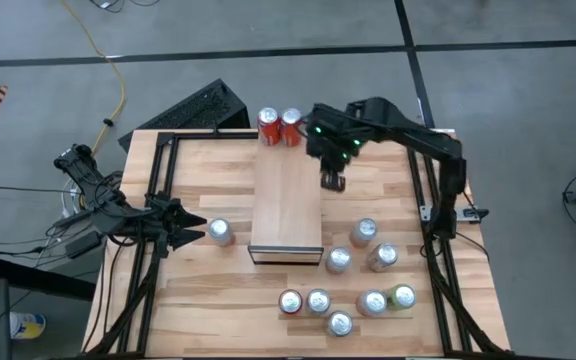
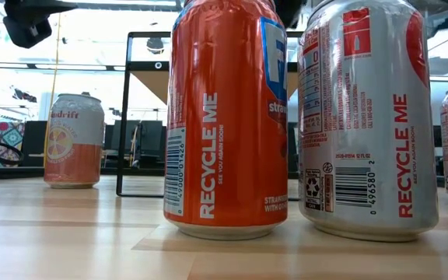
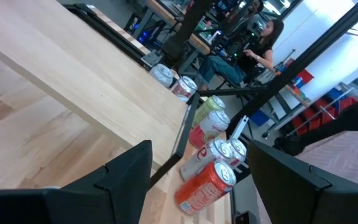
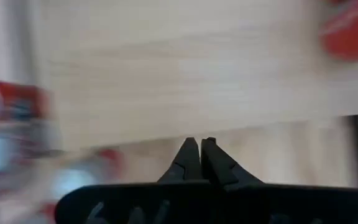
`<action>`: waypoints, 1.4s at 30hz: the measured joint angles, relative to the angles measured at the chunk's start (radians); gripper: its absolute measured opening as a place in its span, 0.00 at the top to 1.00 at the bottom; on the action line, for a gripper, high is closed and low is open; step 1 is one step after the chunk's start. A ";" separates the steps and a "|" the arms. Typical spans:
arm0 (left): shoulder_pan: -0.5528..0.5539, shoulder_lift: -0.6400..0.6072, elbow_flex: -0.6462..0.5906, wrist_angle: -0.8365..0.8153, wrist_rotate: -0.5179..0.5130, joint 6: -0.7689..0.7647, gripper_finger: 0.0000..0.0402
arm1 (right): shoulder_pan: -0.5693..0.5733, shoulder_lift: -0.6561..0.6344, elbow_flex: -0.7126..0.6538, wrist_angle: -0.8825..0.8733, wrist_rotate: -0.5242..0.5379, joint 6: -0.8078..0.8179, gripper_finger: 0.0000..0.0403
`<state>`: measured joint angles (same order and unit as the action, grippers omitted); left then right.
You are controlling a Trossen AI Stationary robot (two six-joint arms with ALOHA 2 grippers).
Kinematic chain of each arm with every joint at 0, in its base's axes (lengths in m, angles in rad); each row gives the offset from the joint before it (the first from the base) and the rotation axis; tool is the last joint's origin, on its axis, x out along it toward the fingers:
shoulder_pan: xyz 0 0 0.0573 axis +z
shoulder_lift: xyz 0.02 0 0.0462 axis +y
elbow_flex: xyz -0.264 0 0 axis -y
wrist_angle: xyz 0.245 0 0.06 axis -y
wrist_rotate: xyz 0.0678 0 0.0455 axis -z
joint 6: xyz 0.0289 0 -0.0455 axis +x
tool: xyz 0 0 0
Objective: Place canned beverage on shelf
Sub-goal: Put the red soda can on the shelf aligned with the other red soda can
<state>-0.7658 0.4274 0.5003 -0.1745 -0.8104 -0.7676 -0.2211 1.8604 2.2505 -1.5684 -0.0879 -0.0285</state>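
The bench [image 1: 198, 300] carries the shelf [image 1: 286, 205] at its middle. Two red cans [image 1: 279, 127] stand at the shelf's far end. The right gripper [image 1: 332, 181] hovers beside the shelf, jaws closed, empty. The left gripper [image 1: 196, 230], beside the shelf's near end, has jaws parted, empty.

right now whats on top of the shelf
Two cans stand side by side at the far end of the shelf: both are red. The rest of its top is bare. The shut right gripper hangs over its right edge, hiding a small patch.
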 joint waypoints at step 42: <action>0.000 0.000 0.000 -0.055 0.173 -0.058 0.37 | 0.717 0.352 0.000 0.431 0.160 0.177 0.10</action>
<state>-0.7658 0.4276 0.5003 -0.2292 -0.6373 -0.8259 0.4957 2.2123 2.2509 -1.1377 0.0719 0.1486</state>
